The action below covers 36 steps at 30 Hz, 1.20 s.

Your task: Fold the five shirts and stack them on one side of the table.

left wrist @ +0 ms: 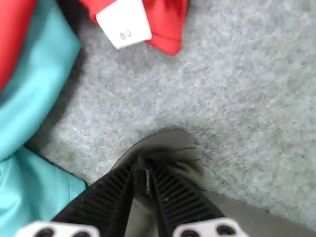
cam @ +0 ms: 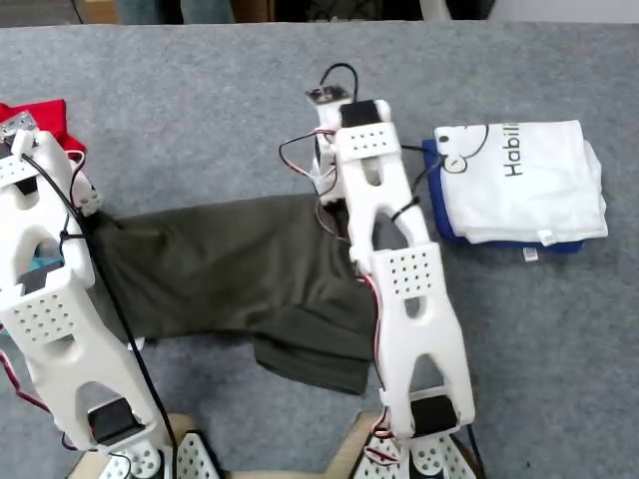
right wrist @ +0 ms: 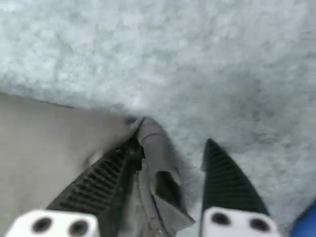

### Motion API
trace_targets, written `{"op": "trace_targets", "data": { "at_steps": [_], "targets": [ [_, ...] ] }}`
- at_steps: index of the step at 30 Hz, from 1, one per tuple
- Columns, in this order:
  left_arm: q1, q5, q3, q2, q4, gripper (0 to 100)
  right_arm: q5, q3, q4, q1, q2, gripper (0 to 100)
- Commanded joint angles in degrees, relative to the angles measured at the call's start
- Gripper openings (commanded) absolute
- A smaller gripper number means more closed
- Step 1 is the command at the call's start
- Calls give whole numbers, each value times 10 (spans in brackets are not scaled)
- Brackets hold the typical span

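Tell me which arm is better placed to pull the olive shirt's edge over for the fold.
Left, probably. The left gripper is shut on a corner of the olive shirt, so it could lift at once. The right gripper stands open, cloth against one finger, and must close first.

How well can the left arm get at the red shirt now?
Probably not yet: the left pincer is shut on the olive shirt. The red shirt lies close, with nothing between, so after release likely yes.
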Motion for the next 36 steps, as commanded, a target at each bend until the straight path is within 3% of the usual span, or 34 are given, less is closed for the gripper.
{"op": "trace_targets", "data": {
  "at_steps": [1,9,20,27,29,32,36],
  "targets": [
    [4,-9,-29,-26,0,29,-3,-46,-5,9,25,28],
    [31,-3,-80,-27,3,29,1,-179,14,62,29,15],
    [62,90,-196,-26,-63,31,11,-241,-36,105,29,24],
    [59,84,-252,-33,42,29,40,-298,24,100,8,302],
    [59,63,-266,-33,69,29,40,-303,24,97,-9,317],
    [62,23,-273,-33,98,29,40,-276,25,84,-58,245],
    [56,11,-269,-27,135,29,38,-189,25,82,-160,5]
  ]
}}
